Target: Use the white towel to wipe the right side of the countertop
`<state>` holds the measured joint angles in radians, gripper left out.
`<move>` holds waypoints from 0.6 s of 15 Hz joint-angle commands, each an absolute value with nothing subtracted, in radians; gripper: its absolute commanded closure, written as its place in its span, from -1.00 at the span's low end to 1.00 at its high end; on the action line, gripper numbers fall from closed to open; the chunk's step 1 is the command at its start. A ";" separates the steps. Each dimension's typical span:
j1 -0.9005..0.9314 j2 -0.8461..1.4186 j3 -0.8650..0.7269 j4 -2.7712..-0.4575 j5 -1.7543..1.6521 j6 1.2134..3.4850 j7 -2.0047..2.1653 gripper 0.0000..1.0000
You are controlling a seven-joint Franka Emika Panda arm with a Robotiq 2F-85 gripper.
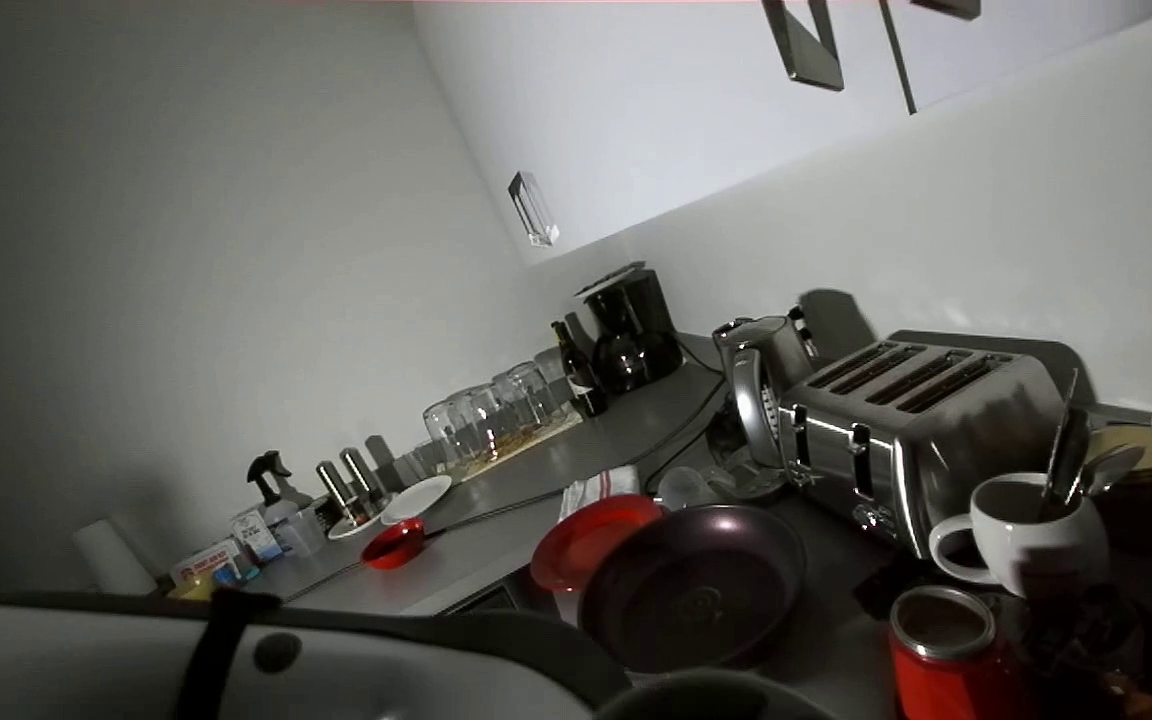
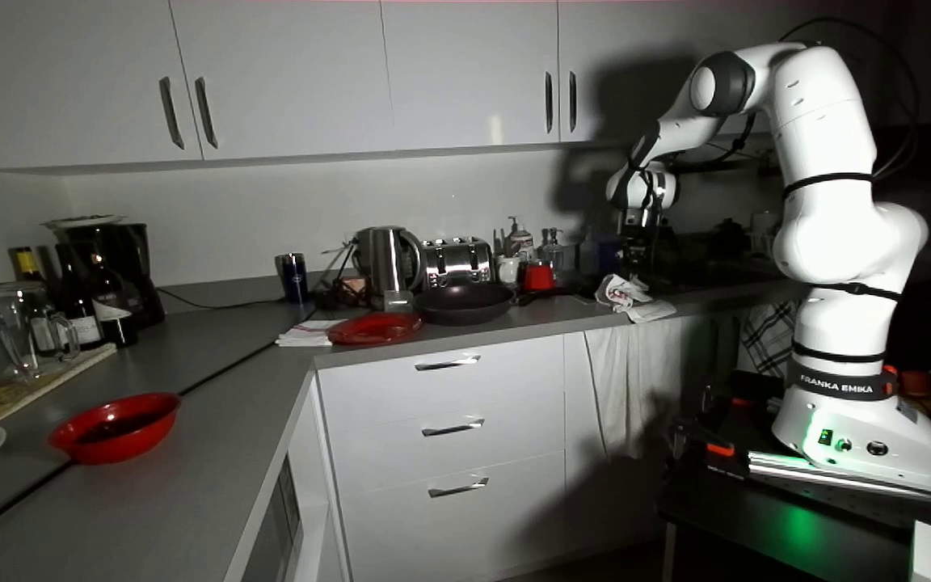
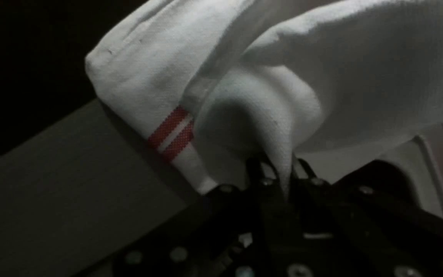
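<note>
The white towel (image 2: pixel 631 297) with red stripes lies crumpled on the countertop (image 2: pixel 566 311), near its front edge. My gripper (image 2: pixel 637 257) is directly above it, pointing down. In the wrist view the gripper (image 3: pixel 279 173) is shut on a pinched fold of the towel (image 3: pixel 152 73). The rest of the towel spreads out beyond the fingers, and the grey countertop (image 3: pixel 71 200) shows beside it. The fingers are dark, so their edges are hard to make out. In an exterior view the countertop (image 1: pixel 481 570) shows, but the gripper and held towel are out of view.
A red cup (image 2: pixel 539 276), a black pan (image 2: pixel 465 303), a toaster (image 2: pixel 457 260), a kettle (image 2: pixel 385 259) and a red plate (image 2: pixel 377 328) stand along the counter. A folded striped towel (image 2: pixel 304 334) lies beside the plate. Soap bottles (image 2: pixel 520 241) stand near the wall.
</note>
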<state>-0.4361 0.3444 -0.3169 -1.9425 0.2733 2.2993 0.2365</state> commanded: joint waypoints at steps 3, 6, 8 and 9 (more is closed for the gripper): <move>-0.380 0.214 -0.286 -2.051 0.284 2.346 0.152 0.91; -0.358 0.171 -0.272 -2.090 0.274 2.368 0.091 0.91; -0.347 0.148 -0.266 -2.112 0.272 2.379 0.054 0.91; -0.342 0.138 -0.264 -2.122 0.270 2.385 0.038 0.91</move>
